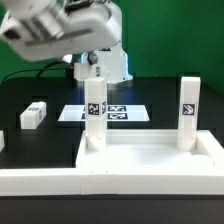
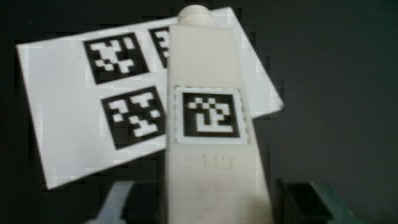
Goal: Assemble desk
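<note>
Nearest in the exterior view lies the desk panel (image 1: pixel 150 165), a large flat white rectangle with a raised rim, lying flat on the black bench (image 1: pixel 50 135). A low white rail (image 1: pixel 35 180) runs off from it toward the exterior view's left.

Two short white square-section legs stand upright on the panel's far corners. One leg (image 1: pixel 94 112) is at the corner on the exterior view's left, and the other stands alone at the corner on the right. Each carries a black-and-white tag on its facing side.

The tool (image 1: pixel 93 78) holds a third leg in the air. In the wrist view the tool (image 2: pixel 214 200) has a dark finger (image 2: pixel 128 198) close against each side of that leg (image 2: pixel 210 120), pinching it. The leg's tag and rounded tip are plain to see there.

Farther back, a loose leg (image 1: pixel 33 115) lies on its side on the bench, well apart from the panel. A white piece (image 1: pixel 2 141) is cut by the frame edge and is too partial to identify.

Behind the standing legs the marker board (image 1: pixel 118 113) lies flat, and it also shows in the wrist view (image 2: pixel 89 90). The arm (image 1: pixel 60 25) rises beyond.
</note>
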Available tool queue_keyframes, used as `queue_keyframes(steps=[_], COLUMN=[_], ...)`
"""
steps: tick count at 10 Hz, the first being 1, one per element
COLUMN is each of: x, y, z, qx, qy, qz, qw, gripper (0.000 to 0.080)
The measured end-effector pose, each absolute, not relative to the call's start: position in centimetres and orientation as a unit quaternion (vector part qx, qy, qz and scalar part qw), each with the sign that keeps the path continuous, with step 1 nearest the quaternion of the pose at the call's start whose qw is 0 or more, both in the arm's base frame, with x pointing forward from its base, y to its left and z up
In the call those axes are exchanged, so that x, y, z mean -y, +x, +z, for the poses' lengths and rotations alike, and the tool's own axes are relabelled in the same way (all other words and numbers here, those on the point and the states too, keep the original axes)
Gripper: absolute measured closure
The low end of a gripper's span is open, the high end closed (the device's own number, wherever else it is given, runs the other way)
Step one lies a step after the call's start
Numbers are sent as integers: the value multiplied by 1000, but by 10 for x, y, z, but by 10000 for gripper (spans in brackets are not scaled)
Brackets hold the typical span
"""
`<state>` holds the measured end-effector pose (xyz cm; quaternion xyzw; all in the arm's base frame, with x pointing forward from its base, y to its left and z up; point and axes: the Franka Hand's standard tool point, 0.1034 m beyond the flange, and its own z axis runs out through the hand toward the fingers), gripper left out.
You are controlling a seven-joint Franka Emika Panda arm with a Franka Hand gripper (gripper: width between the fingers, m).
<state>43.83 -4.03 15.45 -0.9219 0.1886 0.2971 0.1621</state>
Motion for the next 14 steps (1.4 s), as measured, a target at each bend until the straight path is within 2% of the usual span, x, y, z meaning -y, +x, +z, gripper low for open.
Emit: queue_keyframes(steps=[2, 4, 5, 6, 7, 8, 9, 10, 13, 14], x=[23, 26, 23, 15, 5, -2, -7, -6, -9, -13], y=[468, 466, 471, 482, 502, 518, 527, 526, 532, 540], z=[167, 163, 162, 161, 169, 185, 193, 196, 192, 196], qx=[-200, -208, -211, -206, -214, -215, -209, -199, -214, -224], qy=[-942, -956, -962, -967, -969, -971, -974, -977, -970, -963], qz=[225, 156, 122, 112, 80, 44, 18, 7, -94, -135], qw=[149, 138, 126, 104, 98, 93, 86, 76, 69, 61], gripper=[512, 512, 512, 512, 512, 512, 512, 512, 512, 512])
